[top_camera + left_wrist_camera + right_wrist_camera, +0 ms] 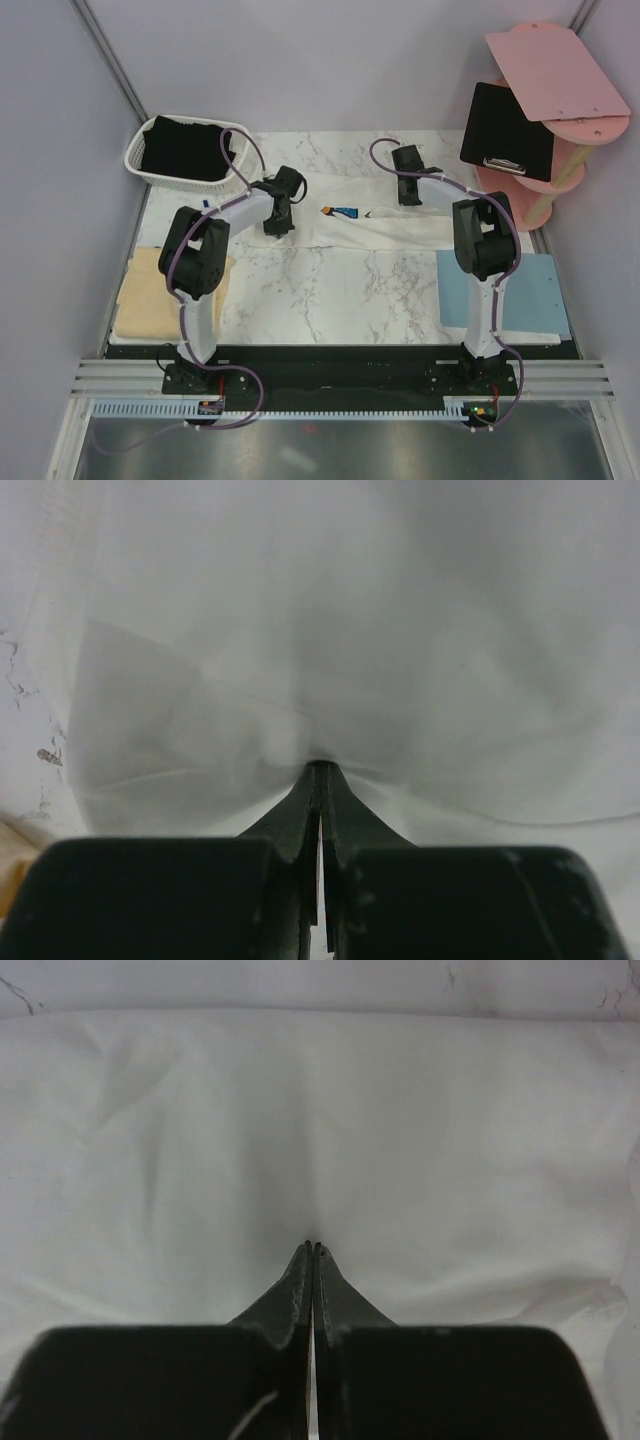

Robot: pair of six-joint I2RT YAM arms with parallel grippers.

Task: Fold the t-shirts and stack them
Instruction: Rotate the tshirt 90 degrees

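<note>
Up close, the left tool (320, 770) is pressed together on a pucker of the white t-shirt (380, 225), and creases in the cloth run toward its tips. The right tool (311, 1248) is also pressed together, tips down on the same shirt; I cannot tell whether cloth is caught between them. The shirt lies in a long band across the marble worktop (330, 290), the left tool at its left end and the right tool near its far edge. A pale yellow t-shirt (150, 295) lies at the worktop's left edge. A black t-shirt (180, 150) sits in the white basket (135, 160) at the far left corner.
</note>
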